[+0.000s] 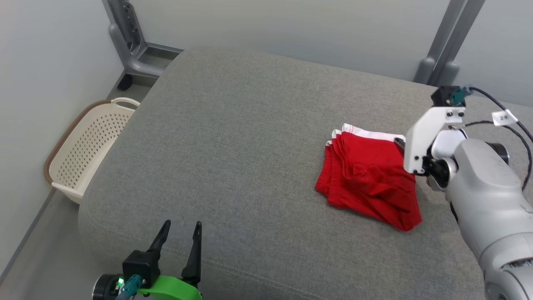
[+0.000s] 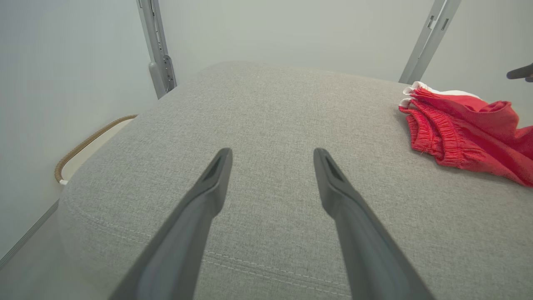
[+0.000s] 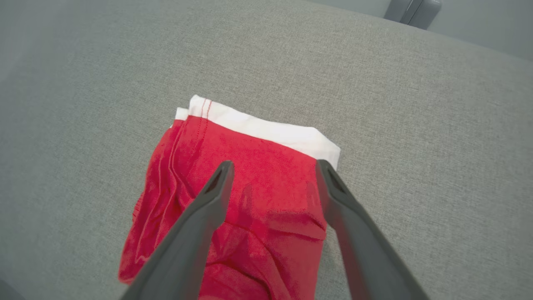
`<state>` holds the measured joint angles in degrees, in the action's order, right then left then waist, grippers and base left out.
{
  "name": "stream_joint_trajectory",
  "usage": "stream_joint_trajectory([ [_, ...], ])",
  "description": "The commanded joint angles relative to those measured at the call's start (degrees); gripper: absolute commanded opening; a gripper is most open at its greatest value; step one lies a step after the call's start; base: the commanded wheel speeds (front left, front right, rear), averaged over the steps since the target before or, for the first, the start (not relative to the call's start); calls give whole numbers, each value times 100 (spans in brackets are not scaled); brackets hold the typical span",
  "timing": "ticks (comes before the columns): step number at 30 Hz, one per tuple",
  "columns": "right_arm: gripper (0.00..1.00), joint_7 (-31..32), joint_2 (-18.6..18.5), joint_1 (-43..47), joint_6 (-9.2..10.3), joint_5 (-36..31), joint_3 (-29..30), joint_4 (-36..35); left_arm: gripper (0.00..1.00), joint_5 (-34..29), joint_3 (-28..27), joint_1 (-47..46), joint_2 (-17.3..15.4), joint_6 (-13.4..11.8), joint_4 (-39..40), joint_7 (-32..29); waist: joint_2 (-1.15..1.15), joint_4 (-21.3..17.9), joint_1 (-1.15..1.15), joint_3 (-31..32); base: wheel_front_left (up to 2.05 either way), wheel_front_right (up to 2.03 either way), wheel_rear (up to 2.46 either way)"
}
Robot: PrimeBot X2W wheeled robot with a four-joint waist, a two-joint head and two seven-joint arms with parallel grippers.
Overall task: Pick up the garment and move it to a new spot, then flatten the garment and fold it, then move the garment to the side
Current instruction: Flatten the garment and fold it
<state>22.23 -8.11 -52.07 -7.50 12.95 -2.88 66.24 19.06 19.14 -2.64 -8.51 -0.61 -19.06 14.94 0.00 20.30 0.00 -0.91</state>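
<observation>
The garment (image 1: 366,175) is red with a white hem, lying folded and somewhat rumpled on the right part of the grey cushion (image 1: 250,146). My right gripper (image 3: 272,166) hangs open just above it, its fingers spread over the red cloth (image 3: 270,191) near the hem, with nothing between them. In the head view the right wrist (image 1: 429,141) stands at the garment's right edge. Near the cushion's front left edge, my left gripper (image 1: 182,225) is open and empty, well apart from the garment (image 2: 466,129). Its fingers (image 2: 272,153) point across bare cushion.
A cream perforated basket (image 1: 89,150) with a brown rim stands on the floor left of the cushion, against the wall. Grey metal posts rise behind the cushion at the back left (image 1: 129,37) and back right (image 1: 445,46). A finger of the right gripper (image 2: 520,73) shows above the garment.
</observation>
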Motion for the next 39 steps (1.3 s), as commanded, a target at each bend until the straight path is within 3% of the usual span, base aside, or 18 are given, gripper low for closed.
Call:
stream_joint_trajectory([
  [1, 100, -107, -137, 202, 3, -82, 19, 44, 100, 34, 11, 70, -48, -41, 16, 8, 0, -120, 0, 105, 0, 0, 0],
  [6, 100, -378, -353, 638, 3, -107, 92, 109, 100, 60, 33, 87, -52, -57, 67, 6, 0, -191, 0, 75, 0, 0, 0],
  [13, 100, -605, -257, 1027, 3, 8, 108, 39, 100, 98, 13, 40, -83, -87, 112, 8, 0, -285, 0, -46, 0, 0, 0],
  [14, 81, -628, -228, 1045, 3, -1, 86, 16, 100, 103, 13, 25, -88, -89, 112, 9, 0, -289, 0, -59, 0, 0, 0],
  [15, 45, -637, -205, 1052, 3, -25, 49, -15, 100, 107, 15, 7, -91, -93, 114, 9, 0, -292, 0, -73, 0, 0, 0],
  [16, 0, -646, -170, 1057, 3, -44, 7, -46, 100, 102, 18, -7, -90, -94, 115, 10, 0, -293, 0, -85, 0, 0, 0],
  [39, 0, -340, 359, 1398, 3, 22, -645, -470, 100, 190, 7, 8, -131, -147, 71, 27, 0, -123, 0, -12, 0, 0, 0],
])
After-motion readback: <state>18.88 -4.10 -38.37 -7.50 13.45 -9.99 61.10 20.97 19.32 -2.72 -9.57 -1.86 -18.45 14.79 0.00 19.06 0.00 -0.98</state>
